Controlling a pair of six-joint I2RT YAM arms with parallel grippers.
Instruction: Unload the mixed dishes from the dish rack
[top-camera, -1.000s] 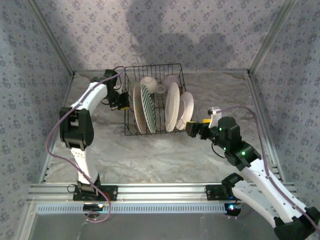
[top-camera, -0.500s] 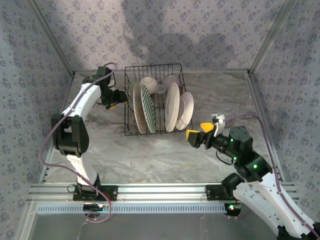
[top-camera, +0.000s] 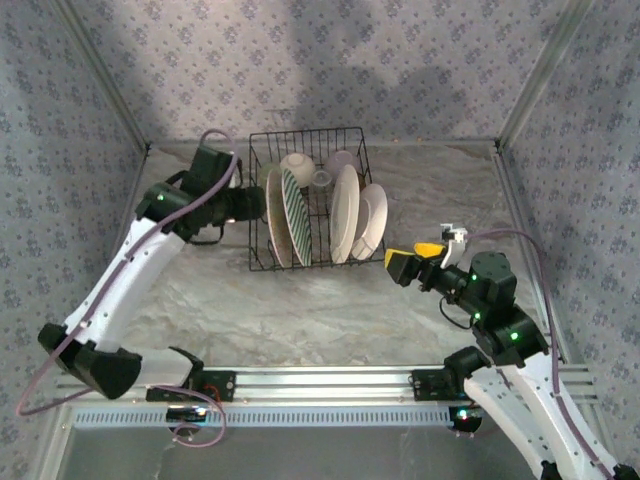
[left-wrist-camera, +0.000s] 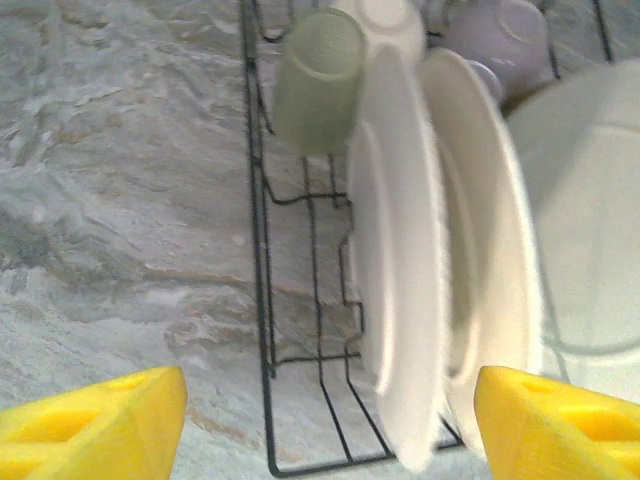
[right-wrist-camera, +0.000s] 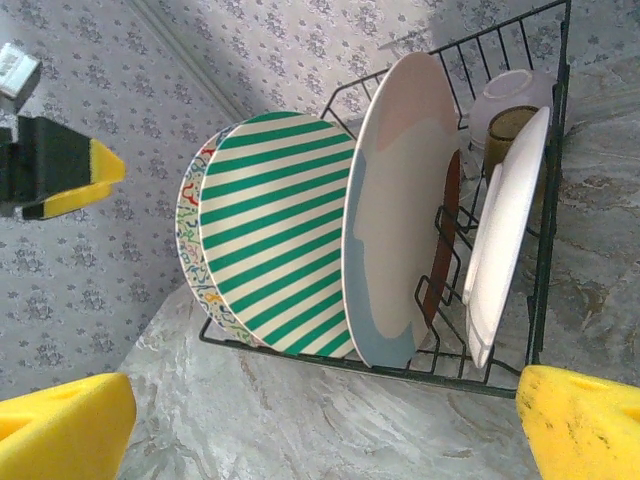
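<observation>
Your left gripper (top-camera: 250, 205) is now closing, empty, at the 9 o'clock side of the dish rack (top-camera: 305, 266), and its elbow is dropping low. Your right gripper (top-camera: 410, 257), gaping and empty, is holding still at 4 o'clock. The green-striped plate (top-camera: 294, 215) is staying racked.

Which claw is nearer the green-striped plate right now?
Left. The left claw sits just outside the rack's left wall, beside the green-striped plate. The right claw hangs off the rack's near right corner, beyond the white plates.
</observation>
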